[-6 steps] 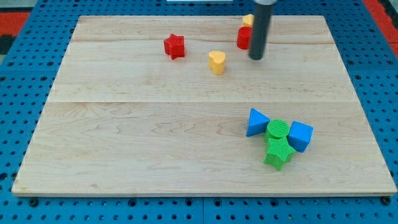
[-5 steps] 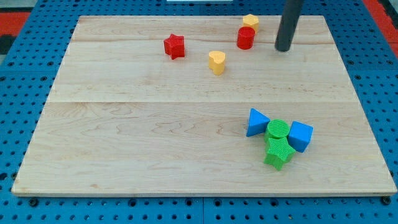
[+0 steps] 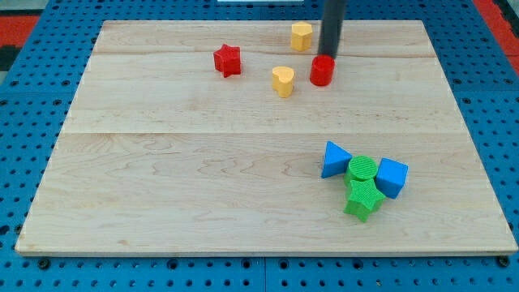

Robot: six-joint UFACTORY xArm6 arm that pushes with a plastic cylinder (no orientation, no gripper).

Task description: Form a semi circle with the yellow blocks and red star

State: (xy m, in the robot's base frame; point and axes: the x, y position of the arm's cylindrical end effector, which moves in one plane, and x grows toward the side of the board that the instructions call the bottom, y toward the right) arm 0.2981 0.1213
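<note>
Up near the view's top edge of the table [image 3: 162, 203], my tip [image 3: 328, 57] sits right behind the red round block [image 3: 321, 71], touching it or nearly so. I have no pincer, only a rod, so nothing opens or shuts. Just to the view's left of my rod is a yellow block [image 3: 302, 36], shape unclear. Lower and left is the yellow heart [image 3: 282, 81], and further left the red star [image 3: 228, 60]. I think I am clearing the red round block out of the way. Next I should nudge the yellow blocks and star into a curve. Far off, at the lower right, blue and green blocks [image 3: 363, 180] huddle together.
</note>
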